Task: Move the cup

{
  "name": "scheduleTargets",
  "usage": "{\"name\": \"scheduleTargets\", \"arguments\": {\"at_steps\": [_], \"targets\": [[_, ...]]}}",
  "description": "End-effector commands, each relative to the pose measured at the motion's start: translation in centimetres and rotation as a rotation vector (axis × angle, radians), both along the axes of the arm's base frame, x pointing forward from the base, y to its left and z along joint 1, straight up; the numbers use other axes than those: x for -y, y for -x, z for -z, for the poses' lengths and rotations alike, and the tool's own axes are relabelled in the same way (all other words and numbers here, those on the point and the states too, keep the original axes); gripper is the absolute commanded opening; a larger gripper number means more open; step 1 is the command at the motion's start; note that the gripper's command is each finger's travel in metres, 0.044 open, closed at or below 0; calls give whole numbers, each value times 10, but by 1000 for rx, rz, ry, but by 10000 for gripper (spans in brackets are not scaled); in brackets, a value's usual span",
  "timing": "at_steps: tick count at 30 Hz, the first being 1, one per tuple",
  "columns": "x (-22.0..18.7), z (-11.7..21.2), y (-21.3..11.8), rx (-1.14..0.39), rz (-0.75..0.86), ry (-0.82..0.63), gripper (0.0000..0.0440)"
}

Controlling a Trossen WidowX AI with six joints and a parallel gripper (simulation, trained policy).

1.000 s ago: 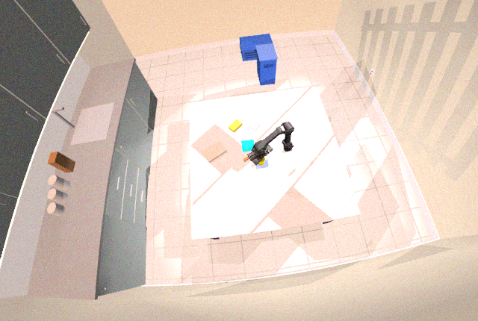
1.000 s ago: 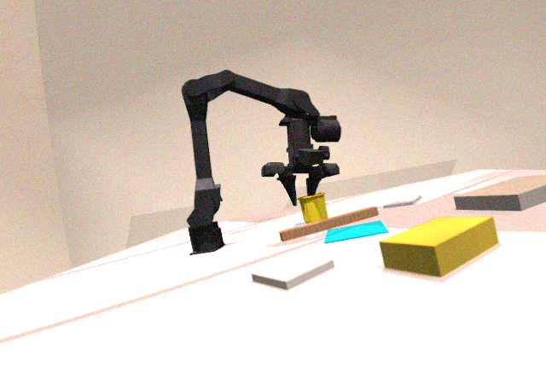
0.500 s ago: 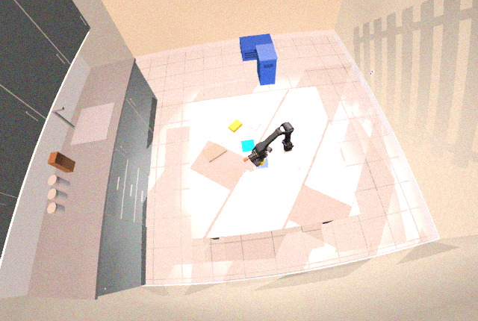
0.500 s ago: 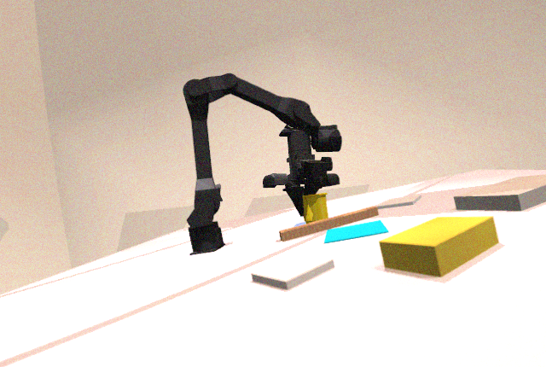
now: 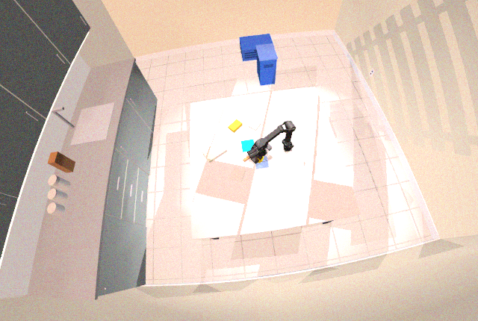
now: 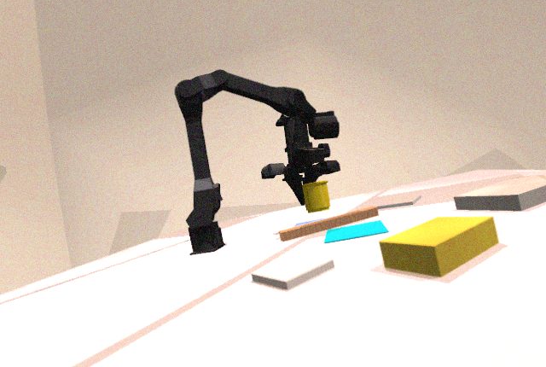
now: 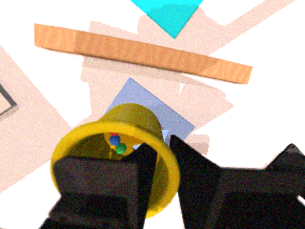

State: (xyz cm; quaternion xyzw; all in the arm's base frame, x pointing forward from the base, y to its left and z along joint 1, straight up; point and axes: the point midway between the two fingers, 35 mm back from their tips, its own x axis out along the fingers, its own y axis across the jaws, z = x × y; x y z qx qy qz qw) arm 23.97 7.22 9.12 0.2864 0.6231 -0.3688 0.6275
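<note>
The yellow cup (image 5: 261, 160) (image 6: 316, 197) (image 7: 131, 114) is off the table, above the blue-violet pad (image 5: 263, 165) (image 7: 167, 114), roughly upright with a slight lean. My gripper (image 6: 304, 193) (image 7: 163, 138) is shut on the cup's wall, one finger inside the cup and one outside. In the wrist view, a blue marble (image 7: 114, 140), a green marble (image 7: 120, 149) and part of a red one show inside the cup; the finger hides some of its inside. The cyan pad (image 5: 246, 145) (image 6: 356, 231) (image 7: 172, 19) lies flat with nothing on it.
A wooden bar (image 6: 328, 224) (image 7: 143, 53) lies between the two pads. A yellow block (image 5: 234, 125) (image 6: 436, 243) and a thin pale slab (image 6: 293, 273) lie beyond the cyan pad from the cup. A grey-sided slab (image 6: 489, 201) lies farther off.
</note>
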Motion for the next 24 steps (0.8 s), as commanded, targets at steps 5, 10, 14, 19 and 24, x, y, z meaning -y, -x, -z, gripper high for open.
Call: {"name": "scheduleTargets", "arguments": {"at_steps": [5,10,14,19,24], "targets": [[6,-28,-9,66,72,-36,10],[14,-41,-16,102,117,-46,8],[21,-49,-23,134,151,-52,3],[34,-54,-34,178,193,-55,0],[48,-57,-45,219,232,-52,0]]}}
